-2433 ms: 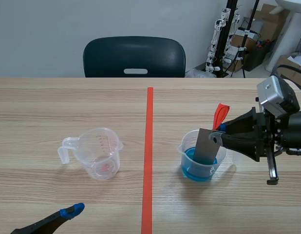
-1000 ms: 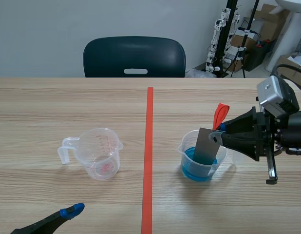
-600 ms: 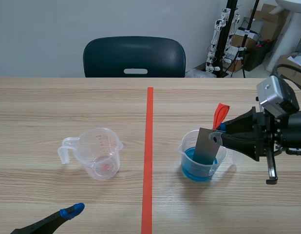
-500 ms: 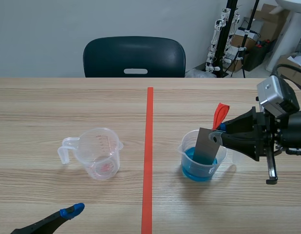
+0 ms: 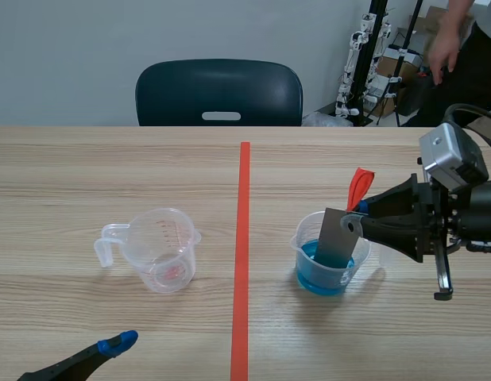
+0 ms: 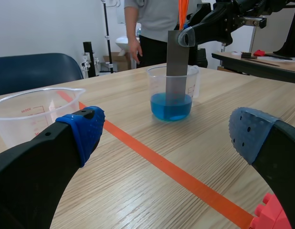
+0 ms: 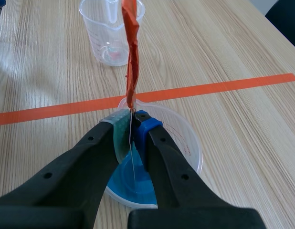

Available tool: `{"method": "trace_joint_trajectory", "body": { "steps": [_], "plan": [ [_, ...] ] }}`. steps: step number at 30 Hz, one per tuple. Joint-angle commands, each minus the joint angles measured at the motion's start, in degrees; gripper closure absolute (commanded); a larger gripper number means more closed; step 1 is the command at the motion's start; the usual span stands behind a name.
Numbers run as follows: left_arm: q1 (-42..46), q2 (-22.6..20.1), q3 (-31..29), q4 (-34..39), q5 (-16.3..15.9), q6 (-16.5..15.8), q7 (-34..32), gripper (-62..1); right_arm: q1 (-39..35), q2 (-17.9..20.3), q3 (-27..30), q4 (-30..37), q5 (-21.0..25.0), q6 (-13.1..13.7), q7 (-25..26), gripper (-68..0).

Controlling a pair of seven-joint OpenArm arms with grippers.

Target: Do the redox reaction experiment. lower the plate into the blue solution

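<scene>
1. Scene view: the right hand pinches the top of the flat grey metal plate. The plate's lower end stands in the blue solution inside the clear plastic beaker. Plate and arm match the earlier moments; the only change is a person arriving beyond the wooden surface. The dip therefore looks complete and merely held.
2. Left wrist view: the left hand is spread wide and grips nothing, low over the surface and well apart from the beaker. The plate stands upright there.
3. Right wrist view: the right hand's pads press on the edge-on plate, its foot submerged. An orange-red ribbon rises from its top.
</scene>
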Motion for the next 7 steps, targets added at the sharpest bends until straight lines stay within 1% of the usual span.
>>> {"method": "trace_joint_trajectory", "body": {
  "steps": [1,3,7],
  "plan": [
    [0.6,-0.2,-0.2,0.9,-0.2,-0.1,-2.6,-55.3,0.6,0.2,0.0,0.4,0.7,0.0,1.3,-0.6],
    [0.5,-0.2,-0.2,0.9,-0.2,-0.1,-2.6,-55.3,0.6,0.1,0.0,0.4,0.7,0.0,1.4,-0.6],
    [0.4,-0.2,-0.2,0.9,-0.2,-0.1,-2.6,-55.3,0.5,0.1,0.0,0.4,0.7,0.0,3.8,-0.6]
  ]
}}
